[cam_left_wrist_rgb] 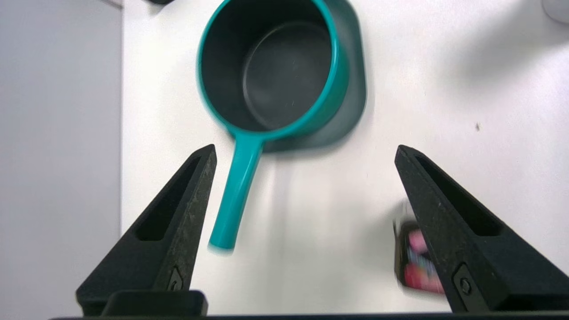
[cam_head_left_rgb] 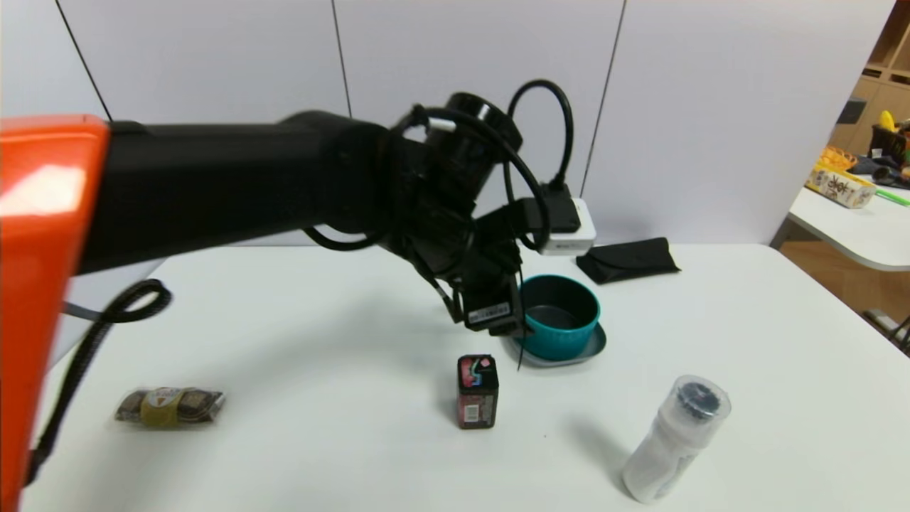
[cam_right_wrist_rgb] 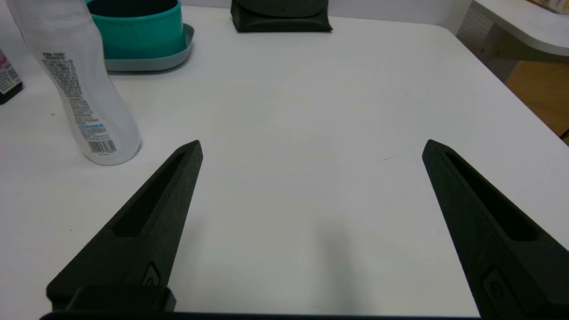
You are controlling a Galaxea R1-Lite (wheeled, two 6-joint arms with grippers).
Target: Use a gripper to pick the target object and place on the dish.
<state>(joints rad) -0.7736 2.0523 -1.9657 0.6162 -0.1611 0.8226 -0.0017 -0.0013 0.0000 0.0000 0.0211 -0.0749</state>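
My left claw is spread wide and holding nothing. In the left wrist view both fingers sit apart over bare desk, and the pan is up top of that frame, resting on the dish. The pan's handle runs its long axis from the bowl down toward the lower left of the frame, ending just beside the left-hand finger, and I can't tell whether they touch. The pan's open mouth faces up, dark inside.

In the head view the left arm reaches across from the left edge and the claw hangs mid-frame right against the pan. It hides the handle and part of the dish's left side.

The right claw is released too, wide apart low over the desk in its own wrist view, not seen from the head view.

The box is blurred and half hidden behind the right-hand finger in the left wrist view; it's clearer in the head view at lower centre. The bottle stands at lower right, and the pouch is behind the pan.
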